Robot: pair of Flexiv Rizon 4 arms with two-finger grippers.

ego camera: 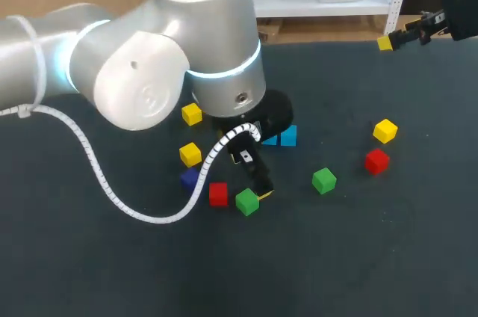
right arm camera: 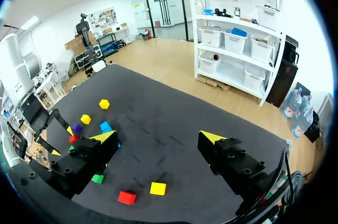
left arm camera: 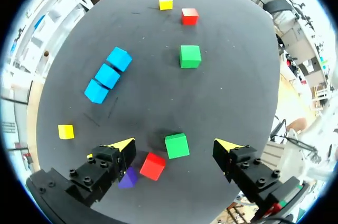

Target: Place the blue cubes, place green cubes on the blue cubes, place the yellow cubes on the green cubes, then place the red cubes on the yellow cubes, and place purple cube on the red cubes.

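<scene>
Flanking 1 green cube (left arm camera: 177,146), left fingers (left arm camera: 120,146) wide apart (gripping nothing); right fingers (right arm camera: 211,138) equally spread, empty

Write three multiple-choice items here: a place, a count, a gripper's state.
1. The green cube nearest the left gripper lies: A) between its fingers B) stacked on another cube C) held aloft.
2. Blue cubes in the row: A) two B) three C) five.
3. The left gripper is: A) open B) shut on the green cube C) shut empty.
Key: 1A, it sits on the cloth between the yellow tips; 2B, three lie side by side; 3A, both fingers stand clear of the cube.
</scene>
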